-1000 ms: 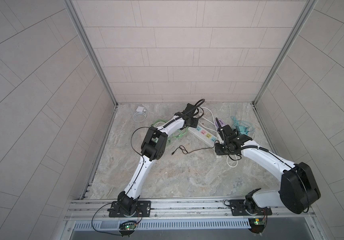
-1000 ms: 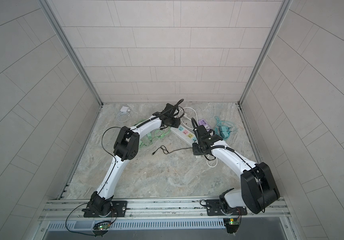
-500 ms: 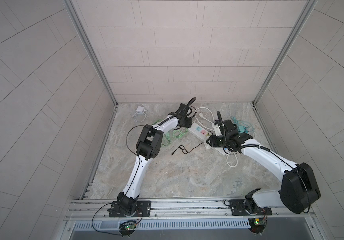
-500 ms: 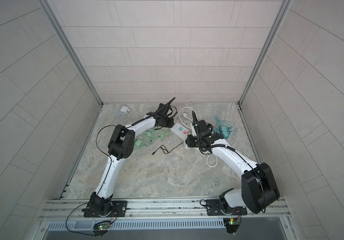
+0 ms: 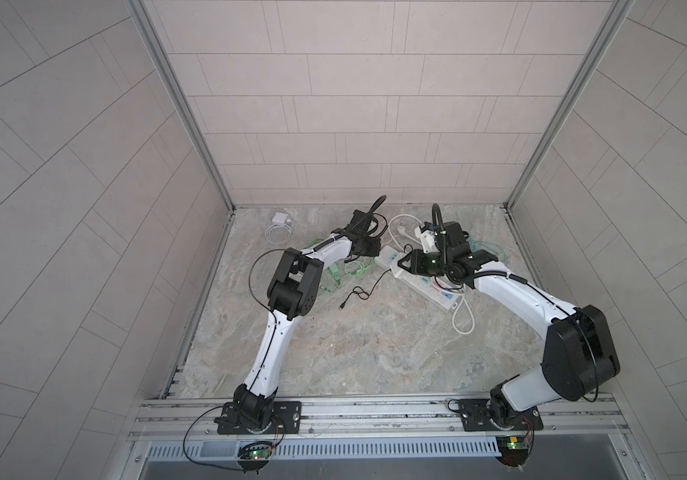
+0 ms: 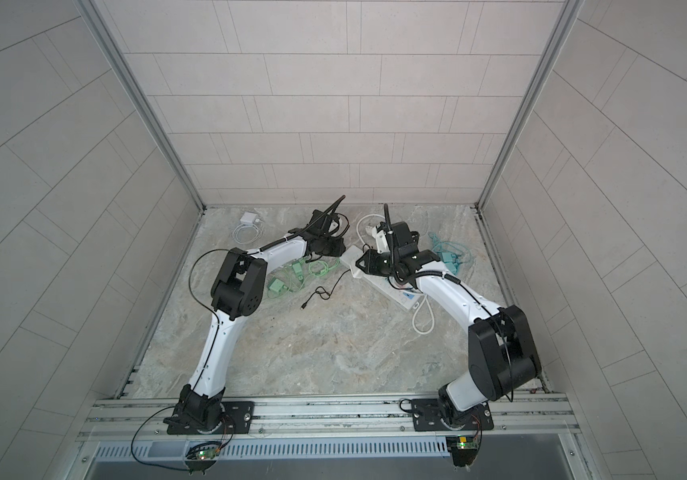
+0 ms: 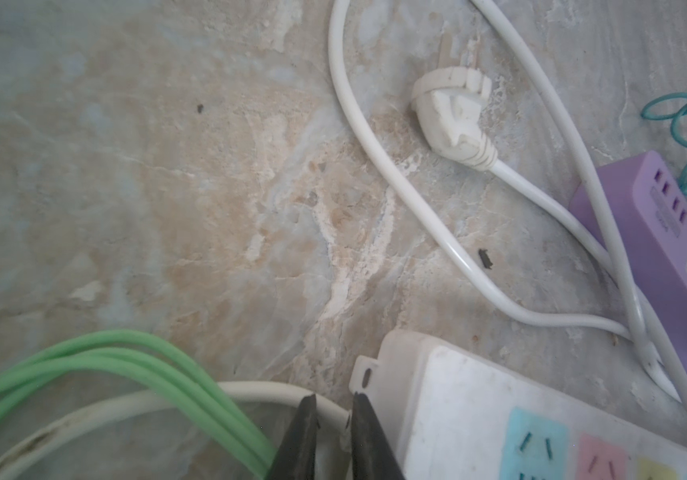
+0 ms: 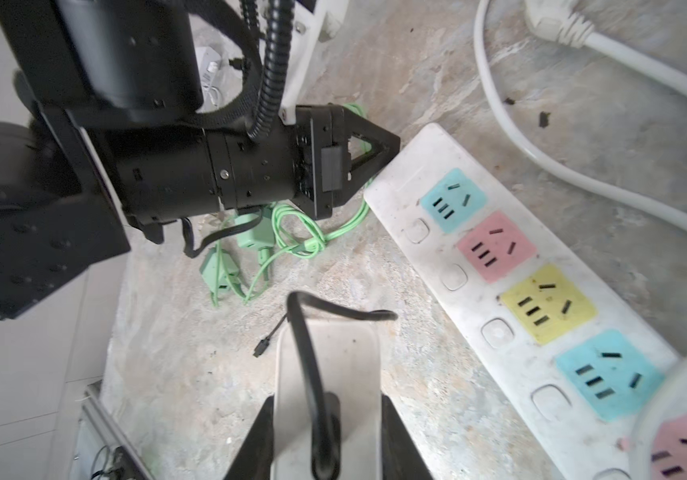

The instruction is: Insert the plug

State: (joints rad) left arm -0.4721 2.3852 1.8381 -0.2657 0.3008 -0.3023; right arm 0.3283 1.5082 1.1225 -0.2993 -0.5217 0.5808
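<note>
1. We hold the plug [image 8: 333,353] clamped in the right gripper [image 8: 327,405], just left of the power strip [image 8: 541,307], far-centre.
2. Left gripper [image 8: 393,145] is nearly closed, tips at the strip's far-left end; can't tell if it pinches anything.
3. Step: aligning, we reckon. Next: get prongs over a socket, push straight.

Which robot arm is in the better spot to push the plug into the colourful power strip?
Probably right. The right gripper holds the cream plug block with the black cable, right beside the white power strip with coloured sockets. The left gripper holds no plug and sits at the strip's end.
</note>
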